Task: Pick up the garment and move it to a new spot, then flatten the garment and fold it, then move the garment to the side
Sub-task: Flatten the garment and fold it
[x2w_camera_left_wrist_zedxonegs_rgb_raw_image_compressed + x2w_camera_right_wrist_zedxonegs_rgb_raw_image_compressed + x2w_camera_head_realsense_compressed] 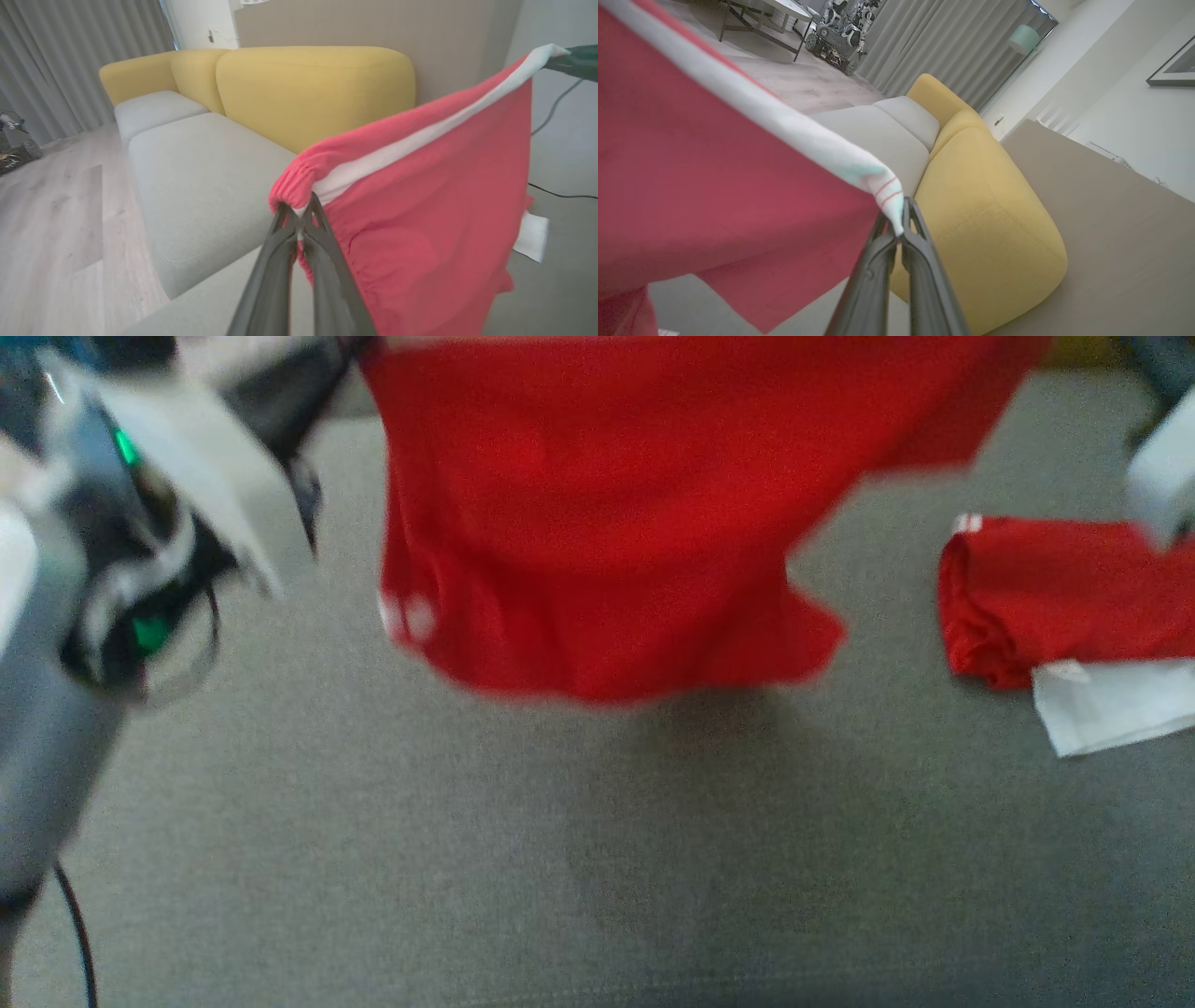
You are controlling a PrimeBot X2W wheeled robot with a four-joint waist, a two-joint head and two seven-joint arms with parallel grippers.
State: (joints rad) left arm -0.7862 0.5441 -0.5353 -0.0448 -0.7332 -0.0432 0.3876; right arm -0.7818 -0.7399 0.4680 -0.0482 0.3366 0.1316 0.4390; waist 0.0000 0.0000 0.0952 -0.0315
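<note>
Hanging by its white side stripe, the red garment [597, 523] is in the air above the grey sofa seat [373, 849]. The left pincer [301, 219] pinches the stripe's gathered end and the right pincer [901, 228] pinches the other, probably so the cloth drops open for laying flat. A folded red piece [1055, 588] with a white cloth [1111, 705] touching it lies on the seat to the right, well apart.

Dark slim-fingered claw [299, 212], pale forearm [37, 775]
</note>
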